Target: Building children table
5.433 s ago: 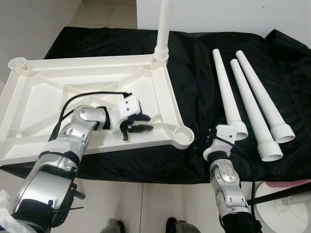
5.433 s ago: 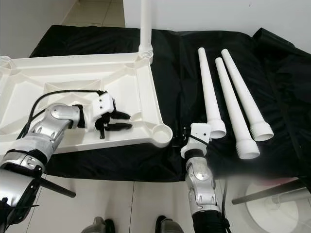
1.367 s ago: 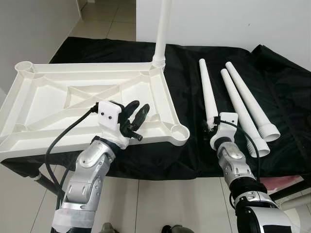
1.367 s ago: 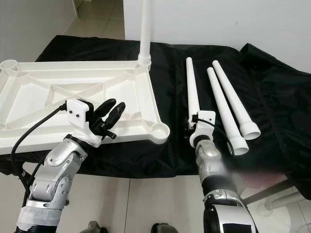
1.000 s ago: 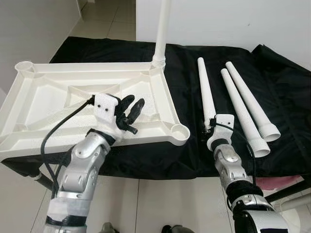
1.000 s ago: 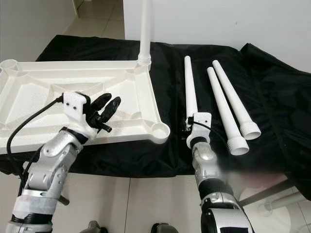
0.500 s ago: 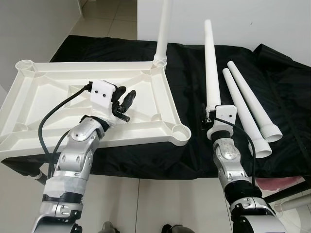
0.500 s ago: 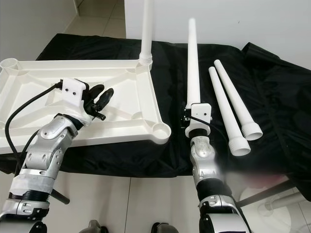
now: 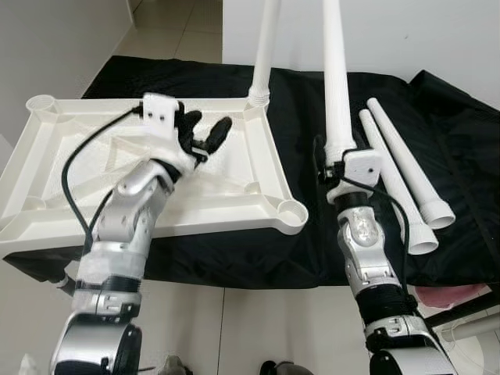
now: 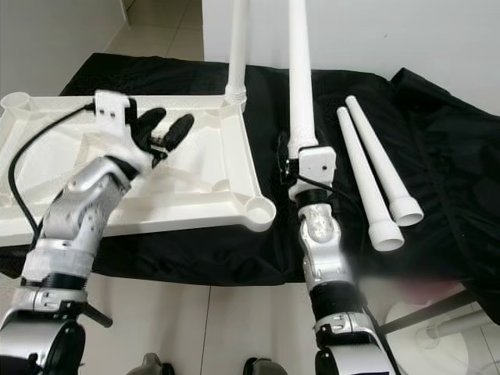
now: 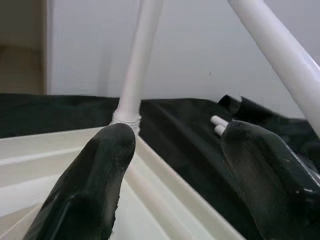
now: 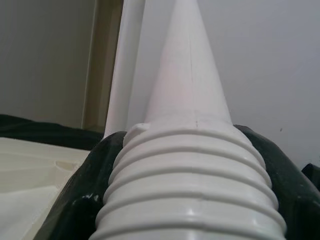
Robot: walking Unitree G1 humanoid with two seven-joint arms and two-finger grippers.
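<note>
An upturned white tabletop lies on the black-draped counter, one leg already fitted. The right claw grips a second leg at a slant; two spare legs await. The left claw hovers released above the tabletop.

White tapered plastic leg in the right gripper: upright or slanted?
Slanted. The white tapered plastic leg slants up and away, threaded end down in the right gripper, clear of the black cloth.
</note>
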